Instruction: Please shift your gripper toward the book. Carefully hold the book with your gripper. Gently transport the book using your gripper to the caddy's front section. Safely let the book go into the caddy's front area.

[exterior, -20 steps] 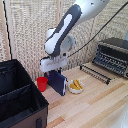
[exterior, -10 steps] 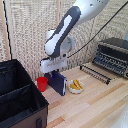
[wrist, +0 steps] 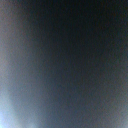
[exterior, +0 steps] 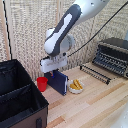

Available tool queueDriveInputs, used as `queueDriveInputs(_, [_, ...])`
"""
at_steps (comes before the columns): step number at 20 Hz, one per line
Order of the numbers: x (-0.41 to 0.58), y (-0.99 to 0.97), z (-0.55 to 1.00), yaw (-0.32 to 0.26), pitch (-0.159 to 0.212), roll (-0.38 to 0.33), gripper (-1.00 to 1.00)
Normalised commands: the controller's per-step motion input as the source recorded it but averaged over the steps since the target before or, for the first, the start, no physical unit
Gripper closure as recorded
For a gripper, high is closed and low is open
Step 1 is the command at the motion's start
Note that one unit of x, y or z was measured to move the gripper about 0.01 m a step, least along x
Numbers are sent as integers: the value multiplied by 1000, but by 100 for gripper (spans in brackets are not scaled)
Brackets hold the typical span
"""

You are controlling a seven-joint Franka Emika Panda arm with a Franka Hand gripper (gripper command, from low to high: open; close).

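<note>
From my exterior feed, the gripper (exterior: 55, 71) sits low over the table (exterior: 95, 105), directly on top of the book (exterior: 59, 82). The book stands upright on the wood, its top edge tucked up under the white hand, with the fingers around that edge. They are clamped on it.

The book stands between the cup (exterior: 42, 83) on its left and a small bowl (exterior: 76, 87) of yellow pieces on its right; both sit just beside it. The cup looks close enough to touch the book, though I can't confirm contact.

The caddy (exterior: 20, 97) fills the near left corner, its divider running across the inside. Its far right edge lies near the cup, and the book is still outside it, on the table to the right.

A toaster oven (exterior: 113, 56) sits at the far right, with a wire rack (exterior: 97, 73) lying in front of it.

My wrist feed gives only a dark, blurred surface, paler toward one edge; nothing in it is readable.
</note>
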Motion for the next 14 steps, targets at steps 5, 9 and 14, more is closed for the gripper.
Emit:
queueDriveInputs(5, [347, -5, 894, -2, 125, 0, 100])
queueDriveInputs(9, [353, 0, 884, -42, 64, -2, 100])
queueDriveInputs(14, [118, 51, 961, -111, 50, -15, 100])
